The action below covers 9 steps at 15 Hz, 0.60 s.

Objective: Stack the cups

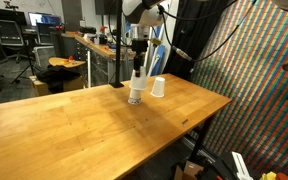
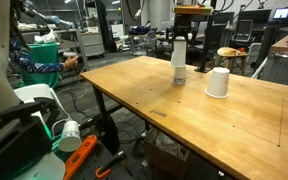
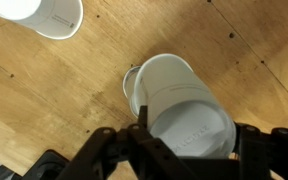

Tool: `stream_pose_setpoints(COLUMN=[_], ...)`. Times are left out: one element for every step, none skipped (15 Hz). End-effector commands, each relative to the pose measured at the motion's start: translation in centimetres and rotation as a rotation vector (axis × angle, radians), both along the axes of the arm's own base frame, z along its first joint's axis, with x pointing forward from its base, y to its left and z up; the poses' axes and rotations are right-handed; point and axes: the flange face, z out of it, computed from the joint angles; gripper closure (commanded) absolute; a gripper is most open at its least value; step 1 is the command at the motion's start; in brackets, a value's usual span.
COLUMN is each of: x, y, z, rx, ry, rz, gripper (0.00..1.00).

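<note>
Two cups sit one above the other toward the left of the wooden table [image 1: 74, 125] — the upper cup [image 1: 136, 83], white and upside down, hangs directly over the smaller greyish cup [image 1: 135, 98], which stands on the wood; whether they touch I cannot tell. The gripper [image 1: 136, 75] reaches down from above, its fingers partly closed on the upper cup's sides. Just to the right, apart from the pair, stands the lone white cup [image 1: 158, 87] — also upside down.

The cup [image 3: 189, 110] and the second cup [image 3: 46, 14] are white, the table [image 3: 44, 100] honey-brown wood, the wall [image 1: 259, 70] multicoloured.
</note>
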Motion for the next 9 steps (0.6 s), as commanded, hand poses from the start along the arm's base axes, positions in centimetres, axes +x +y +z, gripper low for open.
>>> stream_pose_setpoints(x=[0.65,0.73,0.70,0.76,0.77,0.80,0.84,0.82,0.86], y=[0.66,0.84,1.03,1.14,1.18,1.13,1.06,1.03,0.99], z=[0.14,0.11,0.09,0.08,-0.01,0.01,-0.01,0.00,-0.10], rx=[0.030,0.030,0.031,0.033,0.039,0.040,0.045,0.044,0.044], ry=[0.005,0.003,0.004,0.002,0.003,0.003,0.003,0.004,0.004], rz=[0.010,0.012,0.015,0.015,0.011,0.013,0.009,0.011,0.012], gripper=[0.64,0.64,0.64,0.64,0.64,0.14,0.13,0.07,0.48])
